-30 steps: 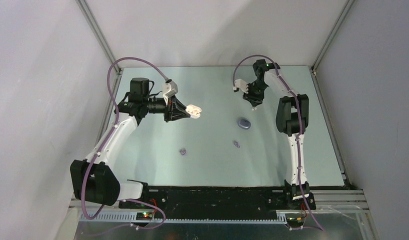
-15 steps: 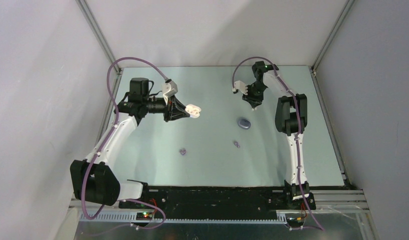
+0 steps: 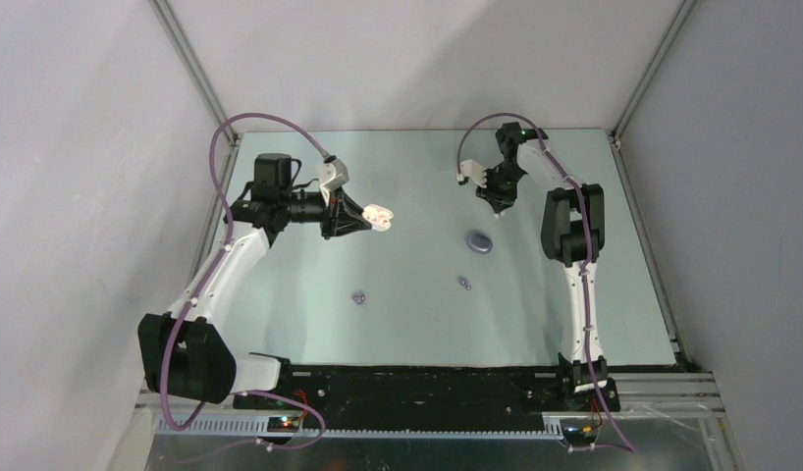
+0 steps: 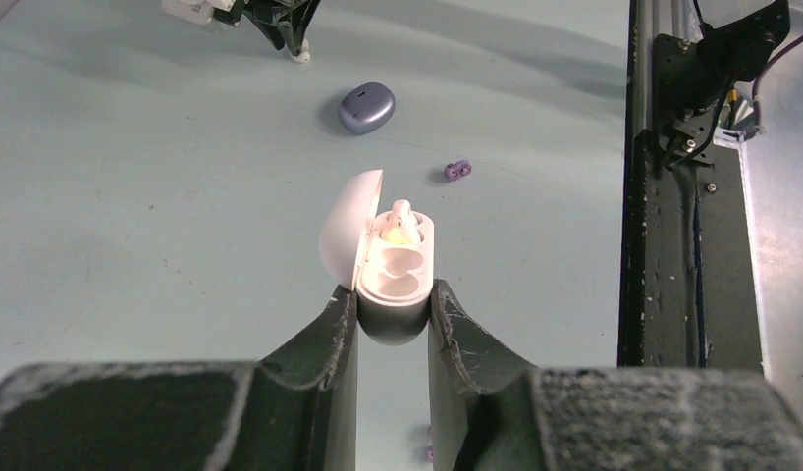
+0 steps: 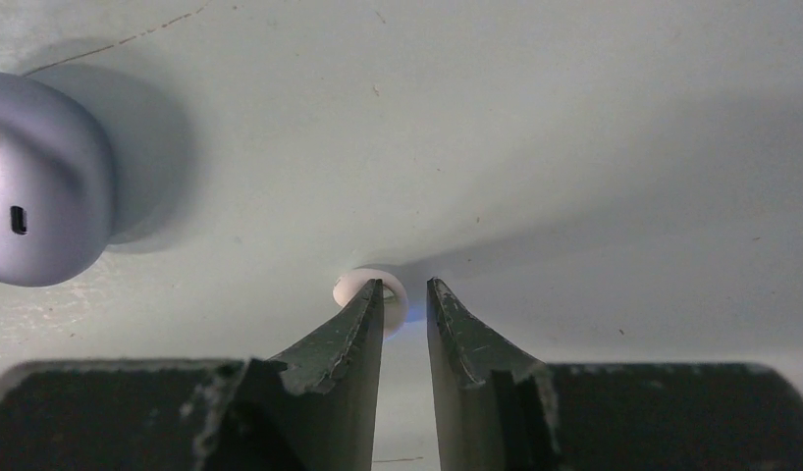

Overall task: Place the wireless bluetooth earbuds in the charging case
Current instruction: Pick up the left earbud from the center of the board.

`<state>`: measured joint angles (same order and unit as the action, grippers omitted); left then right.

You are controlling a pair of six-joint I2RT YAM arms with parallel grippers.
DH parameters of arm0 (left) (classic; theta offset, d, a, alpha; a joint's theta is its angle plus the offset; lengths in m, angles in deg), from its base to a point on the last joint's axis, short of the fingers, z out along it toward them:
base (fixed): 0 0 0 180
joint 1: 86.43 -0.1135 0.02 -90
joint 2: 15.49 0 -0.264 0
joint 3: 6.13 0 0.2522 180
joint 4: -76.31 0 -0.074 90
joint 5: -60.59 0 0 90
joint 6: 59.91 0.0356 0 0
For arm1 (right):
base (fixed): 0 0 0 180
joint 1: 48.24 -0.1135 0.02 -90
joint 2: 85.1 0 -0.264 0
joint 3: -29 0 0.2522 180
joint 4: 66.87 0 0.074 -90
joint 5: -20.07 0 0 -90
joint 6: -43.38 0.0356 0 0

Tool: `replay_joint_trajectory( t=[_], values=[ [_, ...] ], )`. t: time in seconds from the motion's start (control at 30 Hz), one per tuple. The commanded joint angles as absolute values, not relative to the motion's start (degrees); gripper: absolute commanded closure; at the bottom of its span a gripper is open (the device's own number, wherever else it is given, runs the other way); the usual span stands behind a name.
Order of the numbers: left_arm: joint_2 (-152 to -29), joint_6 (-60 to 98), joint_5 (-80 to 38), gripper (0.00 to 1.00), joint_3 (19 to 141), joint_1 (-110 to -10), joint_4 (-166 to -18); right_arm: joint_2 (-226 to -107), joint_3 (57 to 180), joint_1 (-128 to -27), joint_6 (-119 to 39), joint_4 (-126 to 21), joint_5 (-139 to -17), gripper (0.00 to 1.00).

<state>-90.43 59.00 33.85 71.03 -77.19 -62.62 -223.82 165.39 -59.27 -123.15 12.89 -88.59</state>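
My left gripper (image 4: 395, 299) is shut on the white charging case (image 4: 393, 265), held above the table with its lid open. One white earbud (image 4: 401, 221) sits in the far pocket; the near pocket shows empty. From above, the case (image 3: 379, 214) is at the left gripper (image 3: 371, 218). My right gripper (image 5: 405, 289) is down at the table, far right (image 3: 498, 208), jaws narrowly apart. A white earbud (image 5: 345, 288) lies at the tip of its left finger, partly hidden behind it; the right finger is clear of it. Two purple earbuds (image 3: 358, 297) (image 3: 464, 283) lie mid-table.
A shut purple case (image 3: 479, 241) lies just near of the right gripper, and fills the left edge of the right wrist view (image 5: 39, 186). The black base rail (image 3: 427, 383) runs along the near edge. Metal frame posts (image 3: 201, 88) stand at the corners.
The right gripper's jaws have narrowed around the white earbud and the arm has shifted slightly. The left arm still holds the open white case in the same place.
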Motion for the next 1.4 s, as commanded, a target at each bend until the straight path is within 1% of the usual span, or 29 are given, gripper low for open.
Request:
replay_joint_trajectory(
  t=[0.0, 0.2, 0.33, 0.4, 0.5, 0.6, 0.7, 0.9, 1.2, 1.37],
  values=[
    [-89.0, 58.2, 34.6, 1.00, 70.3, -77.6, -65.6, -221.6, 163.7, -59.4, -122.4, 19.3, -90.6, 0.73],
    [-89.1, 57.3, 34.8, 1.00, 69.8, -77.6, -66.9, -221.0, 162.6, -59.1, -122.0, 20.7, -90.1, 0.76],
    [-89.2, 57.1, 34.7, 1.00, 69.7, -77.6, -67.0, -221.0, 162.5, -59.0, -121.9, 21.8, -90.0, 0.80],
    [-89.1, 57.1, 34.7, 1.00, 69.7, -77.6, -67.1, -220.8, 162.5, -58.9, -121.9, 22.2, -90.2, 0.83],
    [-89.3, 56.9, 34.7, 1.00, 69.7, -77.6, -67.3, -220.5, 162.5, -58.8, -122.0, 23.2, -90.8, 0.90],
    [-89.4, 56.7, 34.8, 1.00, 69.6, -77.6, -67.6, -220.1, 162.5, -58.6, -122.2, 24.3, -91.3, 0.93],
    [-89.5, 56.5, 34.8, 1.00, 69.7, -77.6, -68.0, -219.5, 162.4, -58.4, -121.7, 25.5, -92.2, 1.00],
    [-89.8, 56.1, 35.0, 1.00, 69.6, -77.6, -68.5, -217.3, 161.4, -57.6, -119.2, 25.3, -95.1, 1.00],
    [-89.9, 55.5, 35.0, 1.00, 69.1, -77.6, -69.3, -211.4, 153.8, -56.9, -116.8, 20.9, -98.3, 1.00],
    [-89.9, 54.9, 34.4, 1.00, 68.9, -77.6, -69.8, -205.0, 150.6, -56.9, -110.8, 14.6, -101.6, 1.00]
  ],
)
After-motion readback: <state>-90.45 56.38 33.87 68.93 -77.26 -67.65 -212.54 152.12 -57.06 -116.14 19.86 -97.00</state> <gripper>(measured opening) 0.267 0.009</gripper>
